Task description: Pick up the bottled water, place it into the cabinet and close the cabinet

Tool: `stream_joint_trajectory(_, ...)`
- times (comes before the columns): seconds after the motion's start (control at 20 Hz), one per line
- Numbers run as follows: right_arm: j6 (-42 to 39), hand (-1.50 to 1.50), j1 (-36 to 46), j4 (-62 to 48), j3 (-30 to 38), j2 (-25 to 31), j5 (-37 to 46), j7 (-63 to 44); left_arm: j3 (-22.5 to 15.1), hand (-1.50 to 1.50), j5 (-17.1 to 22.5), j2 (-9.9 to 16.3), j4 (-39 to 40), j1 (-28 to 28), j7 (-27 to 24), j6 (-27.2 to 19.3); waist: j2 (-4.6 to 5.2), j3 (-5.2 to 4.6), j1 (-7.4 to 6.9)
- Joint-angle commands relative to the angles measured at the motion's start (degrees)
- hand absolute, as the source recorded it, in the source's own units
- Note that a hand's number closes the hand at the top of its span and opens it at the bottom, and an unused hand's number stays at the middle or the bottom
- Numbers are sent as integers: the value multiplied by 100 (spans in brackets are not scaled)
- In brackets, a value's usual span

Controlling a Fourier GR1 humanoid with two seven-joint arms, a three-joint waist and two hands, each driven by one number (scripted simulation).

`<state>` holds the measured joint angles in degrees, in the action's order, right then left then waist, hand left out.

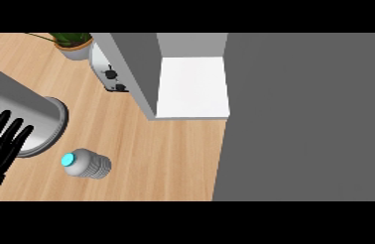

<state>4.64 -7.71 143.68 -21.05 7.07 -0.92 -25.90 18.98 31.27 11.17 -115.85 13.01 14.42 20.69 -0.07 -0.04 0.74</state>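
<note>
Head view: water bottle (86, 164) stands upright on the wooden counter (161, 153), cyan cap up, well short of the open cabinet (192, 87). Left hand (9, 139) rests at the left edge, fingers straight, empty.

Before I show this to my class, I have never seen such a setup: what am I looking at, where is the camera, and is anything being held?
The camera sits in a humanoid robot's head and looks steeply down at a wooden counter. The black fingers at the left edge are its left hand, open and holding nothing; the right hand is out of view. On the counter stands a water bottle, seen from above with its blue cap. Beside the hand is a round metal pot. Farther back are a potted plant, a toaster and the open cabinet with its white shelf. The big grey panel on the right looks like the cabinet's door.
</note>
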Motion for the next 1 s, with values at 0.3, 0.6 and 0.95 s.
stream_joint_trajectory(0.3,171,-150,157,1099,10,191,-37,-745,-202,-150,-1330,-227,1884,-556,-1243,354,7,-4,6)
stream_joint_trajectory(0.6,264,-150,-43,1059,-292,168,236,-486,-57,-150,-1659,-103,3030,-766,-2101,663,-3,-1,-1)
stream_joint_trajectory(0.95,423,-150,504,735,-145,218,248,-671,-272,-150,-2452,-290,4067,-580,-3371,759,3,-1,-36)
